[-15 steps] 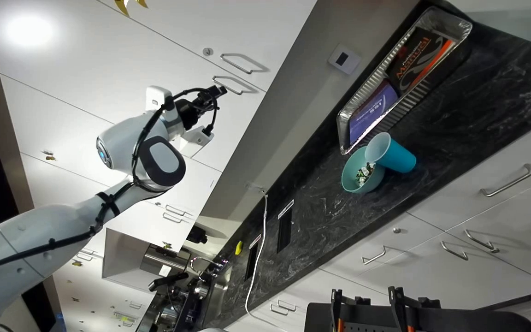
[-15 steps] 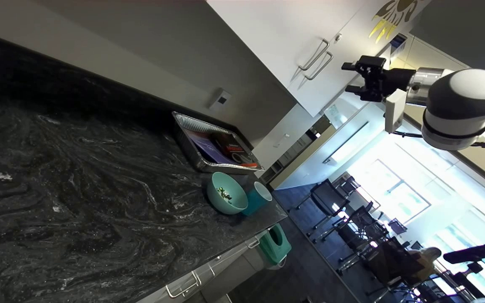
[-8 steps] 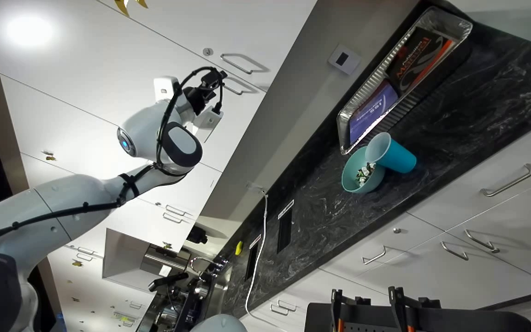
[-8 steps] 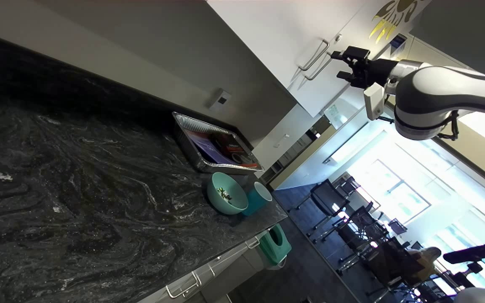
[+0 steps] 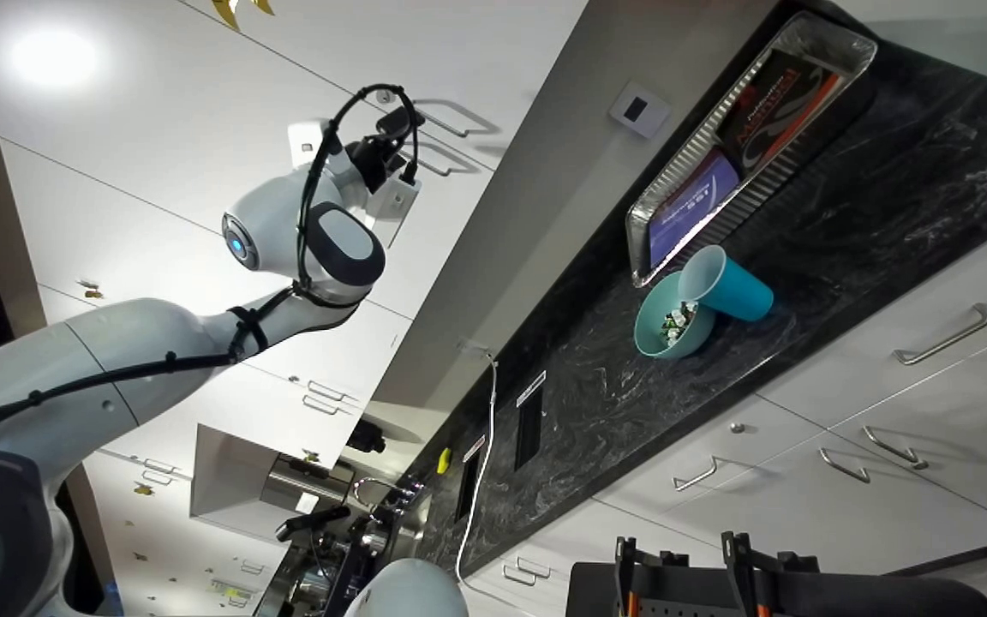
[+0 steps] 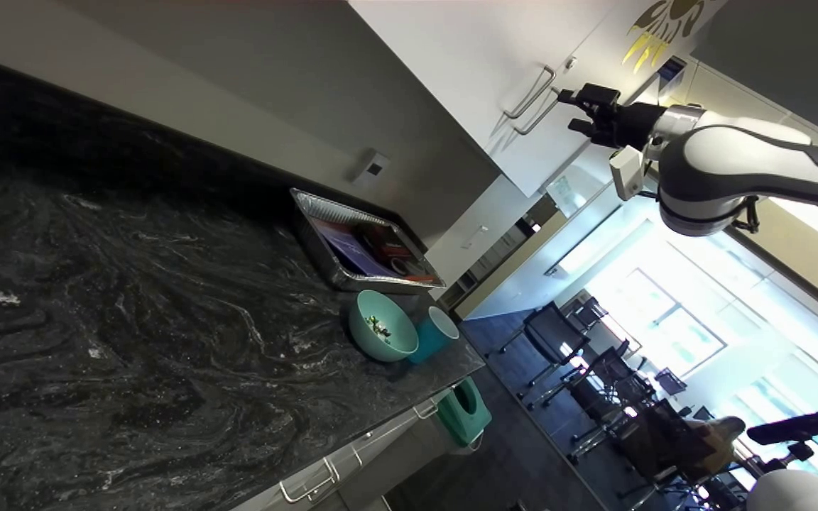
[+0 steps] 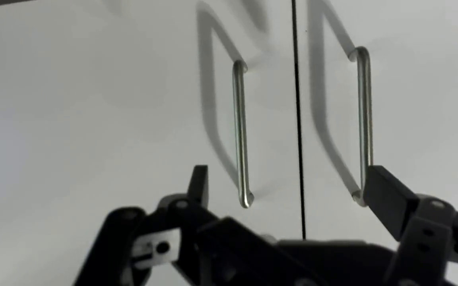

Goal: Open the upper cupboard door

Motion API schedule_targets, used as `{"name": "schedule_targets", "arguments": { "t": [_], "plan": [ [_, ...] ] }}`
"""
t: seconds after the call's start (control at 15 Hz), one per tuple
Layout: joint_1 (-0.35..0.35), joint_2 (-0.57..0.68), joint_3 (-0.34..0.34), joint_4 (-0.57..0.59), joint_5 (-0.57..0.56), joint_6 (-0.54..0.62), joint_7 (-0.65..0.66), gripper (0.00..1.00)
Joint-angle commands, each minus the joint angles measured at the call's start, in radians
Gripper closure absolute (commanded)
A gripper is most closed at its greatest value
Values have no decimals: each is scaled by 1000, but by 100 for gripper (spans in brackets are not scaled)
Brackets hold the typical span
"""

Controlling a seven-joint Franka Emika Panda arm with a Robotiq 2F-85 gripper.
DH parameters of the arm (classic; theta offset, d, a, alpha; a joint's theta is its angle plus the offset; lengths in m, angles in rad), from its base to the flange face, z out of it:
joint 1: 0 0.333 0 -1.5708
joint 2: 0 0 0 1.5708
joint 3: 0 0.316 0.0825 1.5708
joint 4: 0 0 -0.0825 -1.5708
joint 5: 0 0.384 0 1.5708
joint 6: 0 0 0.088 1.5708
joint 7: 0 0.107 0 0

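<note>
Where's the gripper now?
The gripper is open at the bottom of the wrist view, fingertips either side of the door seam; the picture-right one overlaps the lower end of the right-hand handle.

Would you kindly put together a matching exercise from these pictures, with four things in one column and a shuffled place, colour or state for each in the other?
Things:
1. Gripper
2. Upper cupboard door
3. Foil tray
4. Cup

Places, colours and states:
A. With a black book lying in it
B. Jaws apart, close to a bar handle
C. Blue, beside the bowl
D. White and shut

Right pairs: 1-B, 2-D, 3-A, 4-C.
</note>
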Motion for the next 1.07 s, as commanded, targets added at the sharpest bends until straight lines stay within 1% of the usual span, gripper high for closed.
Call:
{"name": "schedule_targets", "arguments": {
  "t": [0.0, 0.07, 0.33, 0.73, 0.8, 1.0],
  "plan": [
    [-15, 24, 15, 8, 11, 19, 6, 0],
    [-25, 46, 25, 16, 23, 43, 15, 0],
    [-42, 91, 37, 30, 53, 76, 23, 0],
    [-1, 127, 2, 51, 79, 128, 37, 0],
    [-4, 123, 2, 87, 76, 90, 40, 0],
    [16, 129, -23, 119, 66, 90, 55, 0]
  ]
}}
